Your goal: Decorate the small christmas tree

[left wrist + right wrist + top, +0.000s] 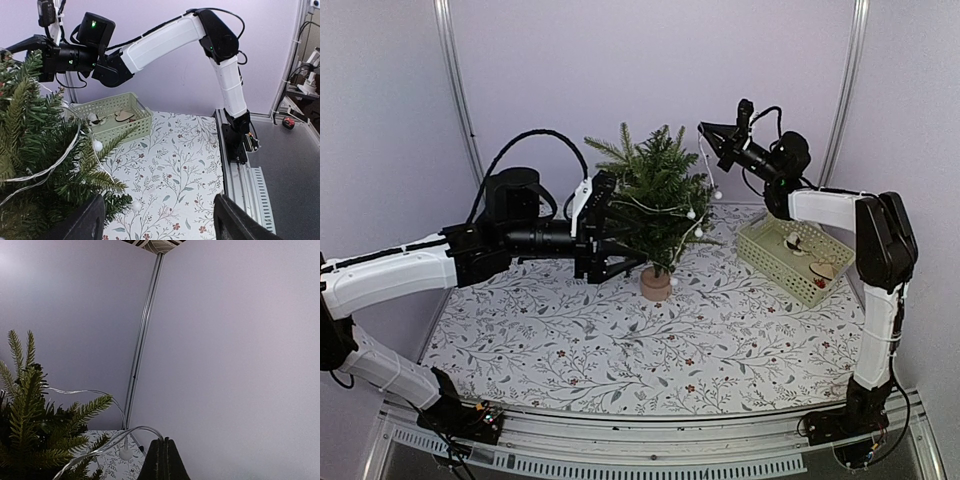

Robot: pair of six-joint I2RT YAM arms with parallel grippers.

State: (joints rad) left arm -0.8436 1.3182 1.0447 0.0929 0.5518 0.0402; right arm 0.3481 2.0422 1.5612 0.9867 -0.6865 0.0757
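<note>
Top external view: we see the small christmas tree [655, 200] standing upright on its round base toward the back of the flowered table [570, 340], between the two arms. The left gripper [623, 243] is at the tree's left side, low among the branches, its jaws spread wide and closed on nothing. From the left wrist we see its two fingers [82, 222] far apart, with green branches brushing over the one nearer the tree and the other above bare cloth. The right gripper [706, 131] is raised above and to the right of the treetop. Its jaws are pinched together on a thin white light string [718, 194], which hangs from its tip down into the branches with small white bulbs along it. From the right wrist we see the wire arc into the closed fingertips [170, 467]. A pale green basket [770, 268] sits on the table to the right of the tree.
</note>
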